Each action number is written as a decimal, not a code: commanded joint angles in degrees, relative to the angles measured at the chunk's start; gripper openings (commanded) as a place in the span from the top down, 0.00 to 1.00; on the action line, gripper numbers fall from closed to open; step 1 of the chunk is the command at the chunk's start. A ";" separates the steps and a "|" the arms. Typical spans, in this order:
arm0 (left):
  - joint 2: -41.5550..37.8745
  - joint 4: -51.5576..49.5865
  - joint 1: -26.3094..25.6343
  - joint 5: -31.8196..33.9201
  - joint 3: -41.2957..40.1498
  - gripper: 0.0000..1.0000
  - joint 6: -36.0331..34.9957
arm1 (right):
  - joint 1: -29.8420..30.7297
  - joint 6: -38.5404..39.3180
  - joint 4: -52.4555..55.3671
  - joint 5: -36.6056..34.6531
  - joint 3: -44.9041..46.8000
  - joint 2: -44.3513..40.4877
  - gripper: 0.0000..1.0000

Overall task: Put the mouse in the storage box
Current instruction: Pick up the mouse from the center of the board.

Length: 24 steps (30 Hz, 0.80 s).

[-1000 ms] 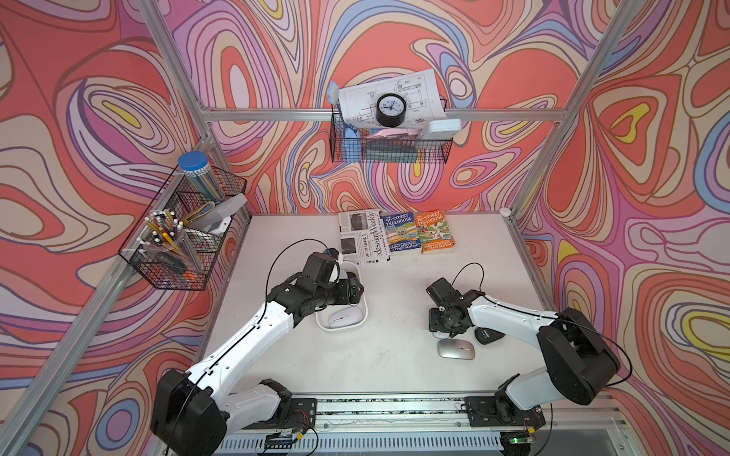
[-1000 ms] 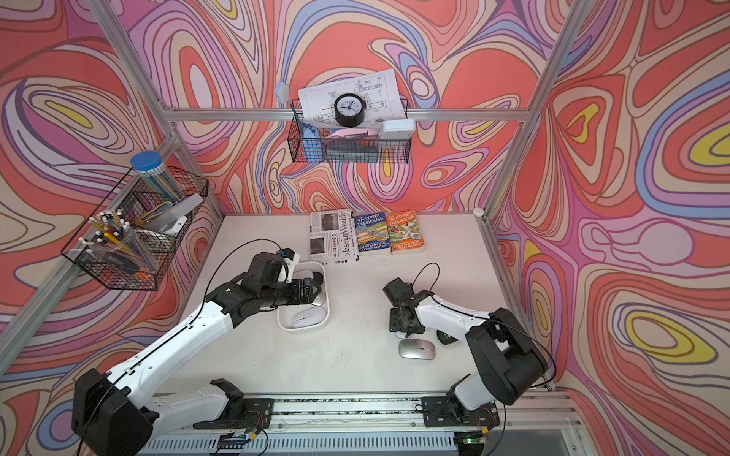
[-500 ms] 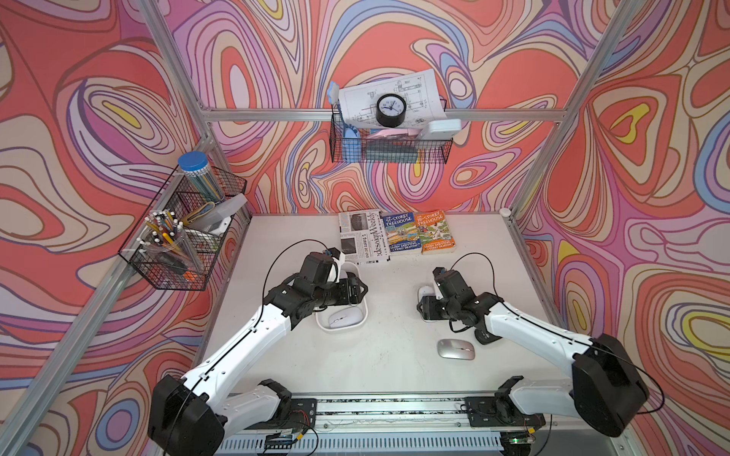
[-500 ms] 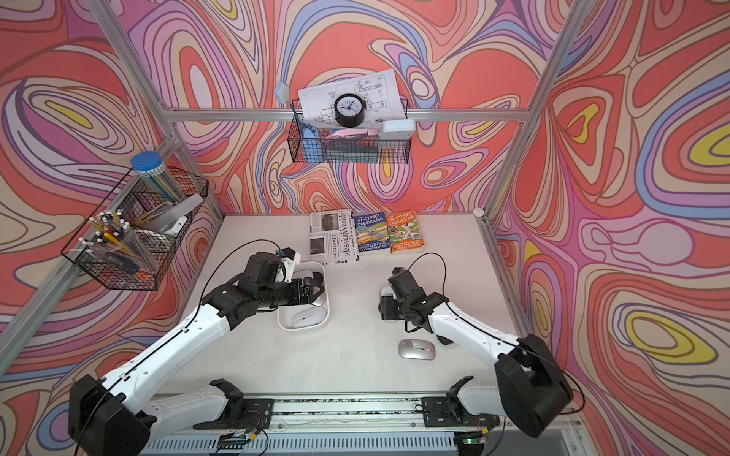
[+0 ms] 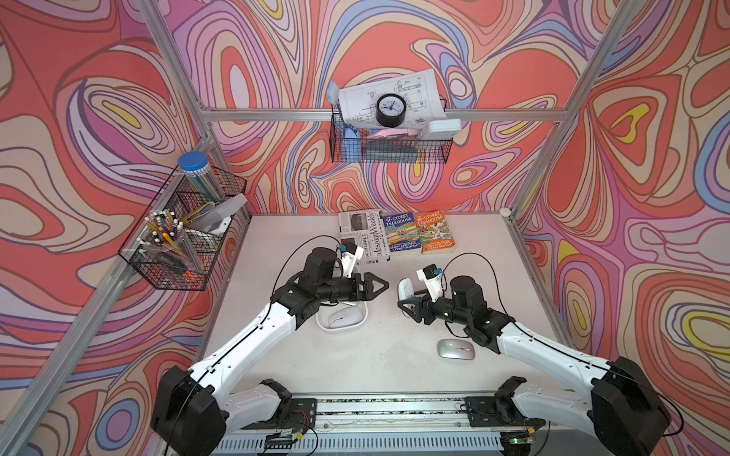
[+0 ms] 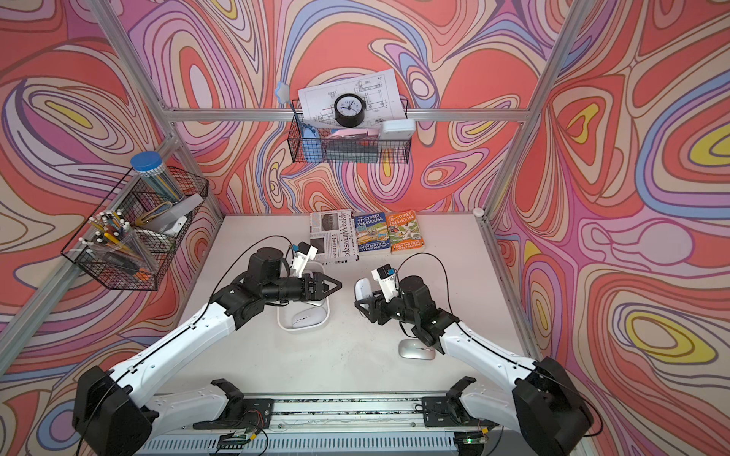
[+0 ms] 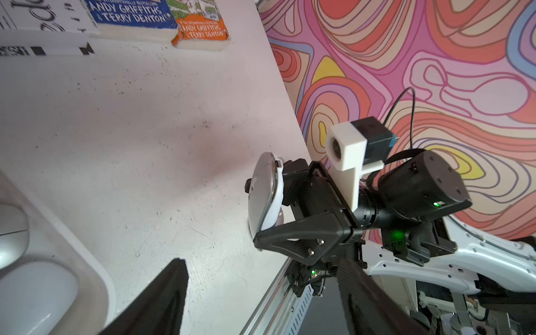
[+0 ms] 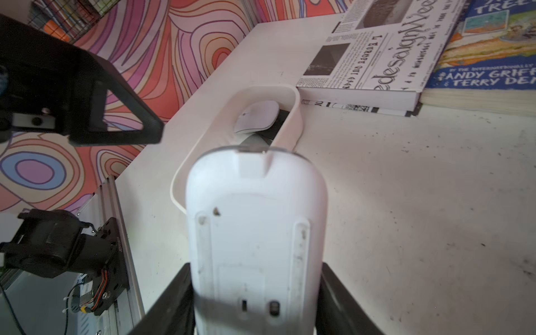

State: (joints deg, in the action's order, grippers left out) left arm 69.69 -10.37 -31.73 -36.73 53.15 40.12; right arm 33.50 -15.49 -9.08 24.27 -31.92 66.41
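Six mice in view: a white mouse (image 5: pixel 403 290), a silver mouse (image 5: pixel 455 349), four more in the one box (image 5: pixel 342 330). Three books (image 5: pixel 401 233), two baskets (image 5: pixel 389 148), one clock (image 5: pixel 391 110), two arms (image 5: pixel 253 335).

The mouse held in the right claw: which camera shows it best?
Right wrist view: the held mouse fills the frame, underside visible. The left wrist view shows it edge-on; in both top views it looks small.

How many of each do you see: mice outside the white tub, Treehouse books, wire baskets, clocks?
Mice outside the tub: 2, a white mouse held in the air, a silver mouse lying loose
Treehouse books: 2
Wire baskets: 2
Clocks: 1
Total: 7
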 commanded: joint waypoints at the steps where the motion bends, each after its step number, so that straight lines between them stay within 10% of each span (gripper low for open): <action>1: 3.02 0.29 -2.29 0.72 3.17 0.22 -1.57 | 0.78 1.51 -3.43 3.36 -1.01 1.55 0.54; 24: 15.91 -2.90 -7.47 6.63 10.09 0.59 -2.06 | 3.09 4.88 2.11 1.88 -4.53 5.20 0.55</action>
State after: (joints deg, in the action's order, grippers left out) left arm 84.68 -11.44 -38.89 -30.98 61.23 38.98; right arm 36.14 -12.25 -7.64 26.79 -34.46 71.18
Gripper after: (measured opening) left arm 0.459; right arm 0.585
